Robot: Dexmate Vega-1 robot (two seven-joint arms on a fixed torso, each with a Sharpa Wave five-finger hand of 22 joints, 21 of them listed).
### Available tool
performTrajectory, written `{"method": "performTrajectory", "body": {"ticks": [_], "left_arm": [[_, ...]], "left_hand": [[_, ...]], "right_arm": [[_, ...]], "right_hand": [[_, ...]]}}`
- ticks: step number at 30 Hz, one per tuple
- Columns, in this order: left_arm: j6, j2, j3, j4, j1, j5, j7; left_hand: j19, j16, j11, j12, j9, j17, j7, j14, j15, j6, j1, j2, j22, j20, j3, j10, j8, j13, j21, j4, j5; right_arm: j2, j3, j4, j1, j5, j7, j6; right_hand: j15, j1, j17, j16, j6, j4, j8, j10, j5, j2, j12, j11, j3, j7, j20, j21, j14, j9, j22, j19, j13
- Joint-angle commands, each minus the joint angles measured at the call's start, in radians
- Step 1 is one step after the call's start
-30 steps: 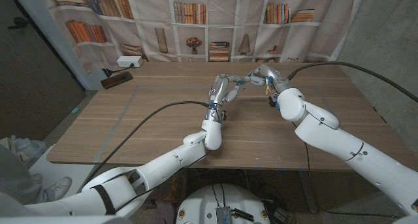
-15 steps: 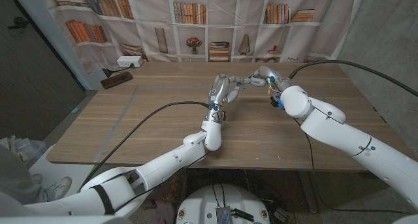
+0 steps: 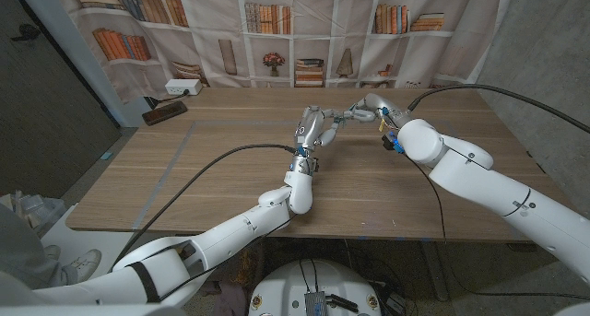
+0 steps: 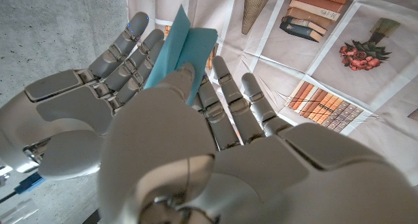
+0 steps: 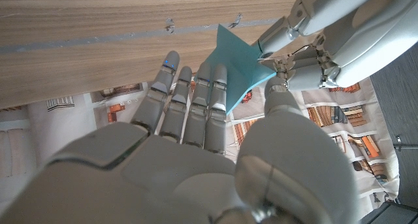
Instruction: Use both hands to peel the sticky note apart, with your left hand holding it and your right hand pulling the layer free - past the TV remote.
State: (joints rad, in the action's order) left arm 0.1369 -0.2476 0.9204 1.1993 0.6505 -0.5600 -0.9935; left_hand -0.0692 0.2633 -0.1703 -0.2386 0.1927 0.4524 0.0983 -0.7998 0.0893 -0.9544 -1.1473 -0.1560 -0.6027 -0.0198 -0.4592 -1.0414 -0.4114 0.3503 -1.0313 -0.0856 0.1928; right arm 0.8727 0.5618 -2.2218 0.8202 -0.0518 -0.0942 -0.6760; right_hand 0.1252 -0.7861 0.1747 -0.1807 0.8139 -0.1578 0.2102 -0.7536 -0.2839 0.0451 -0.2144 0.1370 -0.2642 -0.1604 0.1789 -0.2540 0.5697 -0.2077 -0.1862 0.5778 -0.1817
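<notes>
arms: glossy white rounded shells, black band near left shoulder | hands: left hand [image 3: 313,127] and right hand [image 3: 369,107] grey, segmented fingers | cables: black, along both forearms | wrists: blue fittings

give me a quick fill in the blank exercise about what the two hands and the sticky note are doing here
1. The sticky note held between the two hands is ____ in colour.
2. The left hand and the right hand meet above a ____ table.
3. The dark remote lies near the table's far ____ corner, seen from the robot.
4. The backdrop behind the table is printed with shelves of ____.

Missing words: blue; wooden; left; books
</notes>
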Motion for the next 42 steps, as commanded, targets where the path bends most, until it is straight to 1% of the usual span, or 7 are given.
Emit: {"method": "performTrajectory", "body": {"ticks": [1,5,9,12,19,26,42], "left_arm": [[0.001,-0.002,0.002,0.0,0.0,-0.003,-0.006],[0.007,0.001,-0.003,-0.002,0.003,0.008,-0.007],[0.005,0.004,-0.009,-0.003,0.005,0.015,-0.009],[0.006,0.006,-0.011,-0.006,0.005,0.019,-0.01],[-0.002,0.006,-0.006,-0.005,0.004,0.016,-0.004],[0.008,0.002,-0.008,-0.003,0.006,0.024,0.001],[0.028,0.01,-0.02,-0.011,0.01,0.045,-0.001]], "left_hand": [[0.004,-0.003,-0.004,0.004,0.005,0.0,-0.006,0.001,0.135,-0.004,-0.016,-0.01,-0.019,-0.004,-0.003,-0.007,-0.003,0.004,-0.026,0.005,0.006],[0.009,-0.008,-0.004,0.006,0.005,-0.003,-0.006,0.006,0.134,-0.005,-0.015,-0.009,-0.034,0.005,-0.007,-0.006,-0.003,0.005,-0.046,0.007,0.007],[0.105,-0.036,-0.009,0.009,0.008,-0.018,0.004,0.041,0.132,-0.005,-0.008,0.025,0.016,0.153,-0.022,-0.01,0.0,0.013,-0.007,0.002,0.008],[0.107,-0.082,-0.017,0.008,0.011,-0.052,0.012,0.133,0.115,-0.012,0.02,0.042,0.101,0.184,-0.027,-0.014,0.001,0.001,0.047,0.016,0.006],[0.096,-0.083,-0.025,0.012,0.008,-0.079,0.017,0.253,0.079,-0.031,0.035,0.043,0.18,0.183,-0.034,-0.035,-0.002,-0.018,0.078,0.022,0.004],[0.227,-0.076,-0.026,0.03,0.005,-0.097,0.021,0.436,0.093,-0.039,0.052,0.039,0.259,0.138,-0.035,-0.036,-0.001,-0.045,0.141,0.028,0.003],[0.229,-0.066,-0.027,0.028,0.005,-0.115,0.023,0.458,0.064,-0.042,0.056,0.047,0.307,0.136,-0.034,-0.042,0.0,-0.05,0.161,0.024,0.002]], "right_arm": [[0.017,0.003,0.005,-0.015,0.036,0.004,0.006],[0.023,0.002,0.007,-0.017,0.045,0.005,0.012],[0.037,0.001,0.011,-0.025,0.062,0.031,0.026],[0.05,0.005,0.017,-0.039,0.078,0.064,0.04],[0.06,0.027,0.013,-0.069,0.075,0.1,0.004],[0.052,0.043,0.012,-0.078,0.063,0.082,-0.023],[0.013,0.009,0.006,0.004,0.039,-0.073,0.03]], "right_hand": [[-0.012,-0.054,0.001,-0.002,0.002,-0.017,0.0,-0.003,-0.022,0.019,0.002,-0.006,-0.03,0.005,-0.002,0.006,0.004,-0.004,0.0,0.009,-0.001],[-0.012,-0.087,0.001,-0.001,0.0,-0.022,-0.003,-0.002,-0.042,0.033,0.003,-0.007,-0.052,0.006,-0.006,0.008,0.003,-0.003,-0.001,0.013,-0.001],[-0.004,-0.13,0.001,0.005,-0.018,-0.025,-0.008,0.022,-0.101,0.032,0.012,-0.003,-0.084,0.004,-0.002,0.017,-0.016,-0.005,0.0,0.006,-0.001],[0.005,-0.137,0.001,0.008,-0.048,-0.02,-0.017,0.052,-0.134,0.008,0.021,0.005,-0.088,-0.003,0.007,0.024,-0.039,-0.006,0.0,-0.001,-0.001],[0.027,-0.162,0.002,0.01,-0.135,-0.016,-0.029,0.127,-0.189,-0.031,0.03,0.018,-0.1,-0.024,0.017,0.04,-0.088,-0.009,-0.001,-0.027,-0.003],[0.024,-0.155,0.003,0.002,-0.107,-0.003,-0.009,0.103,-0.206,-0.027,0.012,0.018,-0.103,-0.018,0.003,0.039,-0.084,-0.013,-0.002,-0.024,-0.004],[-0.113,-0.216,-0.004,-0.014,0.249,-0.019,0.134,-0.108,-0.18,-0.01,-0.046,-0.105,-0.121,0.119,-0.099,0.009,0.078,-0.09,-0.013,0.054,0.0]]}}
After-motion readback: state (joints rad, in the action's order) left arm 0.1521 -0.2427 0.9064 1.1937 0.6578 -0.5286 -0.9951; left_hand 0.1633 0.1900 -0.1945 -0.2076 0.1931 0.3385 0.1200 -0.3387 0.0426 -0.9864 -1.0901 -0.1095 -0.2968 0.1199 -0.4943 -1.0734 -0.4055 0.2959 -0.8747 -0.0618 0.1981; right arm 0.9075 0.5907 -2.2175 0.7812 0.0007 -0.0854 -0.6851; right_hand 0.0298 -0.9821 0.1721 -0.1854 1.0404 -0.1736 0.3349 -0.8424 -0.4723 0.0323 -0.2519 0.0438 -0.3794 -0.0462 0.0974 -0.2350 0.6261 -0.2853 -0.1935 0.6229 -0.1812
